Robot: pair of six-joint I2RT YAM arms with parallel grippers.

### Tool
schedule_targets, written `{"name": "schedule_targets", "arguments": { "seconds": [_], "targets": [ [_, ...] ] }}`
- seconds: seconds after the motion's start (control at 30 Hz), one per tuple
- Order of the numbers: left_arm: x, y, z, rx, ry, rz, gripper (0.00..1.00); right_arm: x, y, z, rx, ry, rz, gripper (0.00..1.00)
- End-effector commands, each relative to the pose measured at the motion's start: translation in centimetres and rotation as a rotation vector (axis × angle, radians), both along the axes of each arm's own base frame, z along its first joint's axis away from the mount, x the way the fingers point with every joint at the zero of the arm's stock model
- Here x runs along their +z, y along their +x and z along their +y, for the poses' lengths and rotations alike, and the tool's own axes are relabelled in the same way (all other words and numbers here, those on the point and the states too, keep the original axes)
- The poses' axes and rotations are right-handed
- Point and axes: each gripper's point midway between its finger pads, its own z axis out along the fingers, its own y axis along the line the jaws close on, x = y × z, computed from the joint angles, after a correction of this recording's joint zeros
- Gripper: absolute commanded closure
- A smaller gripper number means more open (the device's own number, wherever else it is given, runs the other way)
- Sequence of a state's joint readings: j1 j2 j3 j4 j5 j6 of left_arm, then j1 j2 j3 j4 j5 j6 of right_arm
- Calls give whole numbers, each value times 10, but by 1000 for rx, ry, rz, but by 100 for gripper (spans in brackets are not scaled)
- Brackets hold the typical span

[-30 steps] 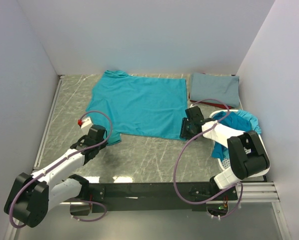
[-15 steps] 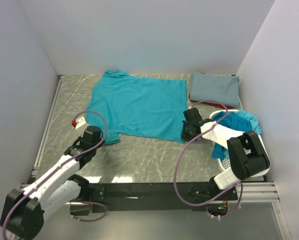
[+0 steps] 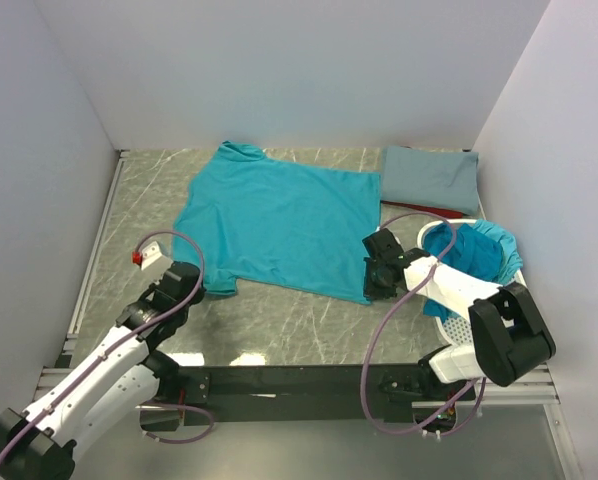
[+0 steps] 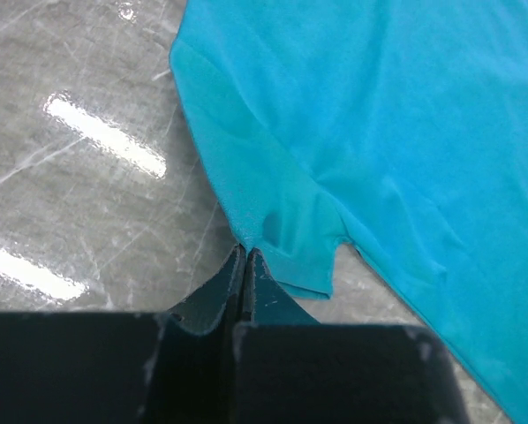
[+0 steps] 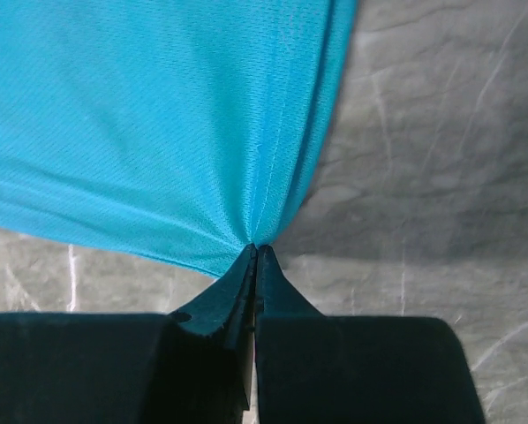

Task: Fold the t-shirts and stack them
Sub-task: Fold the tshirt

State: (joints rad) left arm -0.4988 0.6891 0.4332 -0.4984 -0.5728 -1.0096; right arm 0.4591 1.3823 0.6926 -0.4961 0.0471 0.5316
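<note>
A teal t-shirt lies spread on the marble table, slightly skewed. My left gripper is shut on the edge of its left sleeve, and the left wrist view shows the tips pinched together at the cloth. My right gripper is shut on the shirt's near right hem corner; creases fan out from the closed tips in the right wrist view. A folded grey-blue t-shirt lies at the back right with a dark red t-shirt showing under its near edge.
A white perforated basket stands at the right by my right arm, with more teal t-shirts heaped in it. White walls close the table on the left, back and right. Bare marble shows between the shirt and the arm bases.
The right gripper has shut on the hem corner. The right gripper has drawn back toward the near edge, dragging the teal shirt with it and skewing it.
</note>
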Motion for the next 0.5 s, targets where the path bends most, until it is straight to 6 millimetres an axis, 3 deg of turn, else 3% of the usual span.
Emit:
{"name": "schedule_targets", "arguments": {
  "seconds": [0.0, 0.13, 0.33, 0.47],
  "targets": [
    [22, 2, 0, 32, -27, -58, 99, 5, -10, -2, -3, -16, -7, 100],
    [30, 15, -10, -30, -16, -99, 99, 12, -2, 0, -4, -8, -44, 100],
    [51, 51, -33, -109, 7, -204, 99, 24, 24, 9, 9, 2, -98, 100],
    [57, 74, -42, -125, 52, -222, 100, 30, 37, 0, 11, -18, -110, 100]
  ]
}}
